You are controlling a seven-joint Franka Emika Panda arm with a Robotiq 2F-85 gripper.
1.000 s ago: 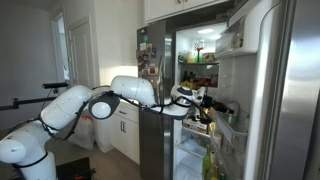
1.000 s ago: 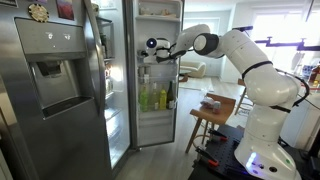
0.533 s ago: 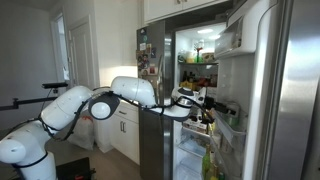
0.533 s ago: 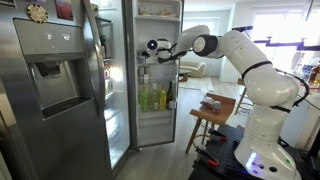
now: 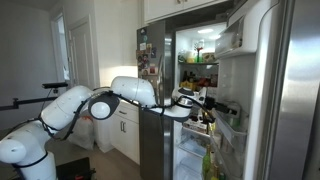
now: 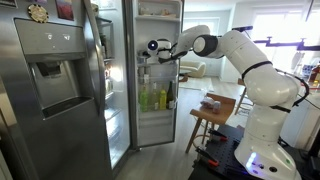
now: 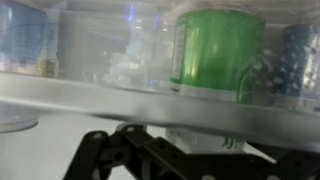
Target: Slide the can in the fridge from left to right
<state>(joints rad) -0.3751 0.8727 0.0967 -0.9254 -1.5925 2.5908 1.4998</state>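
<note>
The gripper [image 7: 165,150] is inside the fridge [image 6: 60,120] at shelf height. Its jaws look spread and hold nothing. The green can [image 7: 220,50] stands ahead of it, slightly up and to the right, behind the clear shelf rim [image 7: 120,100]. This looks like the approach step. Next, set a finger against the can's left side and push it rightward, keeping it upright and stopping short of the blue container [image 7: 297,55].

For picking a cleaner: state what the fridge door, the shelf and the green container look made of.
Fridge door: brushed stainless steel, grey with soft streaked reflections.
Shelf: clear glass or plastic, see-through with a bright edge.
Green container: blurred; glossy, possibly plastic or a printed can.
</note>
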